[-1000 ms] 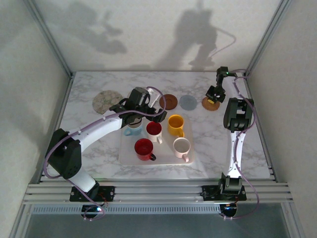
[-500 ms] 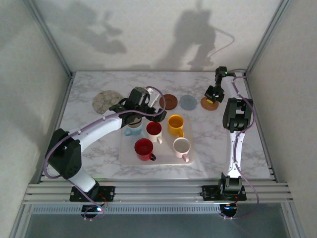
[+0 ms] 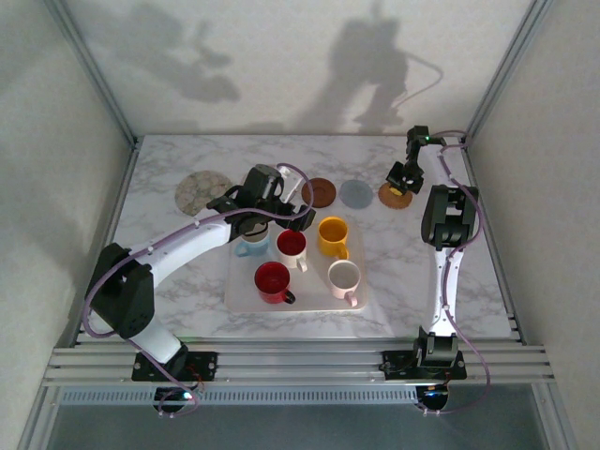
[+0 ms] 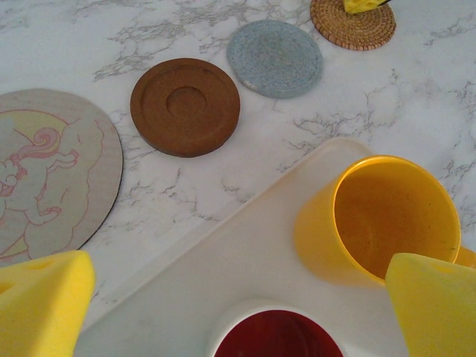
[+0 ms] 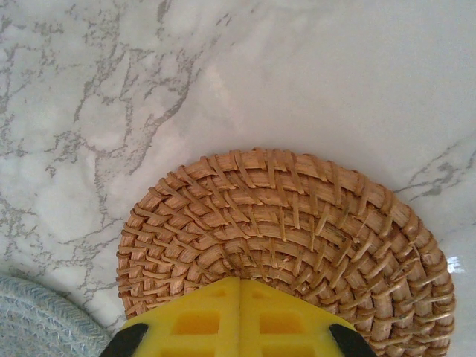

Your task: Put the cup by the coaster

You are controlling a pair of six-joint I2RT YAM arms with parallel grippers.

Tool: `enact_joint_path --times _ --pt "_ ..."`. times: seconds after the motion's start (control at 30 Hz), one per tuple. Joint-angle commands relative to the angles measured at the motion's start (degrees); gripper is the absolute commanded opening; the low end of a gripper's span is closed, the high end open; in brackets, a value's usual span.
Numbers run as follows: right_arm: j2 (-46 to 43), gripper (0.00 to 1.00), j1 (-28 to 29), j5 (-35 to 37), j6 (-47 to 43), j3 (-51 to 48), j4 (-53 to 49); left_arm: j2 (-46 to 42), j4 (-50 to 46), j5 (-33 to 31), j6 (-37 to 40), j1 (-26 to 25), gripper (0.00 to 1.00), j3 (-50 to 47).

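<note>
L claw (image 4: pixel 238 305) spread wide, empty, hovering over the tray (image 4: pixel 223 253) btwn yellow cup (image 4: pixel 387 216) & red-lined mug (image 4: pixel 275 336). Every cup sits on the tray, none by a coaster yet. R claw (image 5: pixel 239 312) pinched shut on nothing, over wicker coaster (image 5: pixel 282 216). Risk: cups packed tight, so a descending finger could clip a neighbour's rim & tip it.

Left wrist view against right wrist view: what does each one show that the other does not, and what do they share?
Left wrist, not right: brown wooden coaster, picture mat, white tray with yellow cup and red-lined cup, open left gripper. Right wrist, not left: that the right gripper is shut, its pads meeting over the rattan coaster's middle. Shared: right gripper's fingertips, rattan coaster, grey woven coaster, marble table.
</note>
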State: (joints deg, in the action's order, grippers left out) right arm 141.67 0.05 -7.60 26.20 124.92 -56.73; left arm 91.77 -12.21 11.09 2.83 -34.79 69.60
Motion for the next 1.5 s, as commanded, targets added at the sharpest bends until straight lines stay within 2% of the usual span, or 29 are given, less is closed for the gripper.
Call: enact_joint_path --times 0.0,0.8,1.27,1.47 --pt "3.50 0.00 1.33 -1.28 -0.62 -0.64 -2.24 -0.07 -0.01 -0.46 -0.11 0.34 1.00 0.45" --pt "1.61 0.00 1.43 -1.37 -1.97 2.74 -4.71 -0.72 -0.57 -0.64 -0.11 0.33 1.00 1.59" --pt "-1.63 0.00 1.19 1.67 -3.52 5.65 -7.27 -1.42 -0.62 -0.36 -0.10 0.33 1.00 2.71" --pt "-7.57 0.02 1.35 0.42 -4.03 2.51 -4.18 -4.49 1.31 -5.41 -1.74 0.33 1.00 2.73"
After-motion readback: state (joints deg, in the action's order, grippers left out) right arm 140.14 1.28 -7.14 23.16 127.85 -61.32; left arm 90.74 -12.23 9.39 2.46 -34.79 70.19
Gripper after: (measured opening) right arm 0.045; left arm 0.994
